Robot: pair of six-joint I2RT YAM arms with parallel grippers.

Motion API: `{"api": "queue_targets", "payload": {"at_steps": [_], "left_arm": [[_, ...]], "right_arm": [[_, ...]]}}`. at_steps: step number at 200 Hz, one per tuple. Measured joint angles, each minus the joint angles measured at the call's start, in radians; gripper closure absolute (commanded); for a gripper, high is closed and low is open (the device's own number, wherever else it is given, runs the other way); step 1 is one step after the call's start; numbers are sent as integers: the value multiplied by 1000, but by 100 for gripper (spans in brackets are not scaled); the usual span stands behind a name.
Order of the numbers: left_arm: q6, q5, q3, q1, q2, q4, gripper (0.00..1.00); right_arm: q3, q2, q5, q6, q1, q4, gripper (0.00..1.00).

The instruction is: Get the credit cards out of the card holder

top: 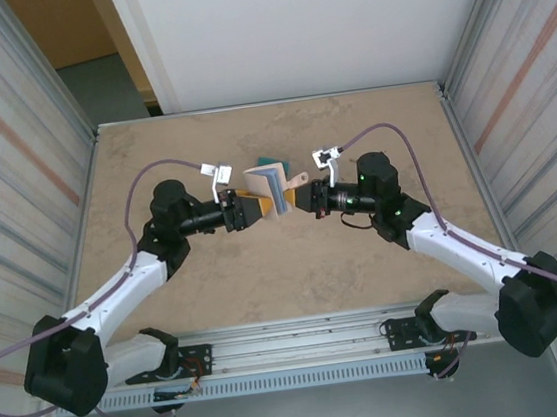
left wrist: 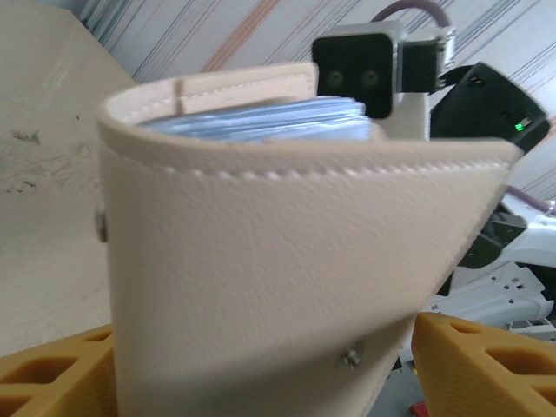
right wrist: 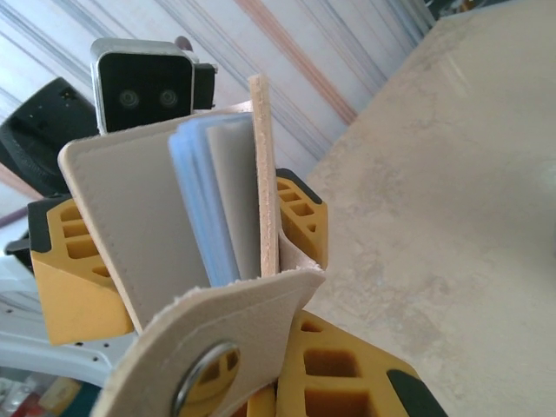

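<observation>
The tan card holder (top: 264,185) hangs open above the table's middle, between both grippers. Its stitched outer face (left wrist: 261,261) sits close to the left wrist camera, and pale blue leaves (left wrist: 261,117) show at its top edge. I cannot tell whether these are credit cards or lining. My left gripper (left wrist: 261,382) is open, its yellow fingers (left wrist: 486,365) wide apart on either side of the holder. My right gripper (right wrist: 287,382) is shut on the holder beside its tan tab with the metal snap (right wrist: 208,365). A teal credit card (top: 269,159) lies on the table just behind the holder.
The beige table (top: 285,268) is walled by corrugated panels (top: 10,148) on the left and right. Purple cables loop from both arms. The left wrist camera block (right wrist: 143,82) and the right wrist camera block (left wrist: 356,74) face each other across the holder.
</observation>
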Motion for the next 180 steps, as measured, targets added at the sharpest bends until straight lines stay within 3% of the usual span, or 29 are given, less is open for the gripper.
{"api": "queue_targets", "payload": {"at_steps": [21,41,136,180], "left_arm": [[-10,1,1,0,21,9,16],[-27,2,2,0,46,32,1],[-42,-10,23,-27,86,39,5],[31,-99,39,-63,93,-52,10]], "right_arm": [[21,-18,53,-27,11,-72,100],[27,-21,90,-37,11,-115,100],[74,-4,209,-51,50,-243,100],[115,5,294,-52,101,-315,100]]}}
